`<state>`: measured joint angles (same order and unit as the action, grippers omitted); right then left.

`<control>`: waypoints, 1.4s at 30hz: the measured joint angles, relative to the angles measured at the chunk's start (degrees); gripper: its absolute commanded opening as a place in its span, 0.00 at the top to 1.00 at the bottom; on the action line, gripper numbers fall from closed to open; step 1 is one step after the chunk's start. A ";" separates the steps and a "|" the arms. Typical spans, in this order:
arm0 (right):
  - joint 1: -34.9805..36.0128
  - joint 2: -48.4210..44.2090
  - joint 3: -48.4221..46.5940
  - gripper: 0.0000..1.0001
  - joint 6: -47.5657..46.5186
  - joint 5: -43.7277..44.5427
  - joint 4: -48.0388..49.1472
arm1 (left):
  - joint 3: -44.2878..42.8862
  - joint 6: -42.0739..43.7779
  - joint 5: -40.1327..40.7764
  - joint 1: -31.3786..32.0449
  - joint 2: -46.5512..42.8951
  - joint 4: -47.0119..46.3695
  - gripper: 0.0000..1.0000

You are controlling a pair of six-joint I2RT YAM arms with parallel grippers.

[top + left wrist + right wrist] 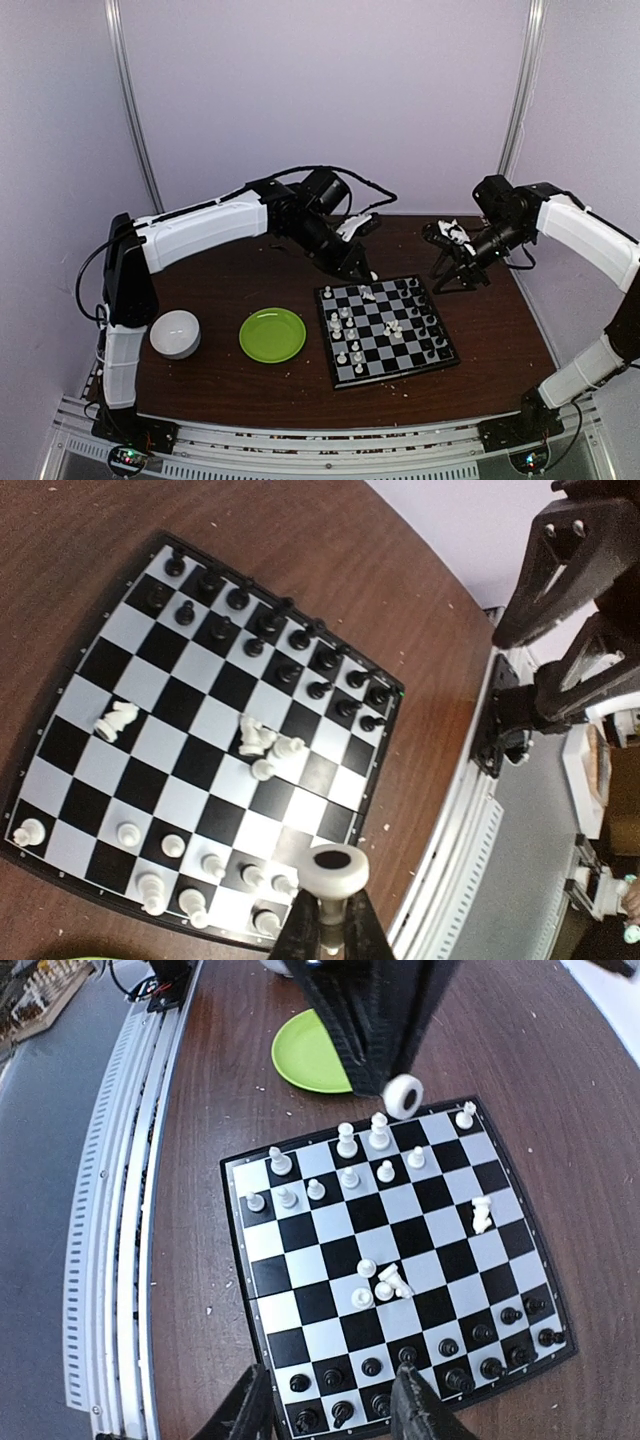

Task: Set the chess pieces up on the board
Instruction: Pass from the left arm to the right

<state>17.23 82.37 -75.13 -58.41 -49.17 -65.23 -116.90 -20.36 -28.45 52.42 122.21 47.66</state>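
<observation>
The board (437, 366) lies at the table's right centre, also in the left wrist view (88, 669) and the right wrist view (330, 1259). Black pieces (447, 1347) stand in two rows on the right arm's side, white pieces (349, 1176) in rows on the plate side. A small cluster of white pieces (266, 746) and a toppled white knight (117, 721) lie mid-board. My left gripper (333, 917) is shut on a white piece (336, 872), held base-outward above the board's corner by the white rows. My right gripper (332, 1410) is open and empty above the black rows.
A green plate (272, 334) lies left of the board, a white bowl (175, 333) further left. Pale crumbs dot the brown table. The table's near rail (120, 1210) runs beside the board. The left arm (210, 225) reaches across the back of the table.
</observation>
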 measured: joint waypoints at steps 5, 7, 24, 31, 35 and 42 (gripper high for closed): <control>9.60 -7.48 5.14 0.58 -0.59 7.41 8.76 | 0.04 2.36 -9.99 -1.64 0.00 2.36 1.00; 13.27 -8.83 5.44 0.58 -0.57 10.71 11.78 | 0.04 2.78 -12.96 -1.88 0.00 2.86 1.00; 27.67 -1.51 1.22 0.55 -1.77 29.29 22.40 | 0.24 3.26 -25.14 -1.97 0.00 3.50 0.99; 29.86 -1.49 1.14 0.60 -3.41 31.78 22.86 | 0.26 3.21 -25.94 -1.97 0.00 3.50 0.99; 30.71 -1.49 1.14 0.65 -4.35 32.74 22.82 | 0.26 3.17 -26.14 -1.97 0.00 3.50 0.99; 32.70 -1.49 1.14 0.70 -5.20 34.77 22.88 | 0.26 3.06 -26.34 -1.97 0.00 3.52 1.00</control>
<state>49.93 80.88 -74.00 -63.61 -14.39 -42.35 -116.64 -17.30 -54.78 50.46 122.21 51.18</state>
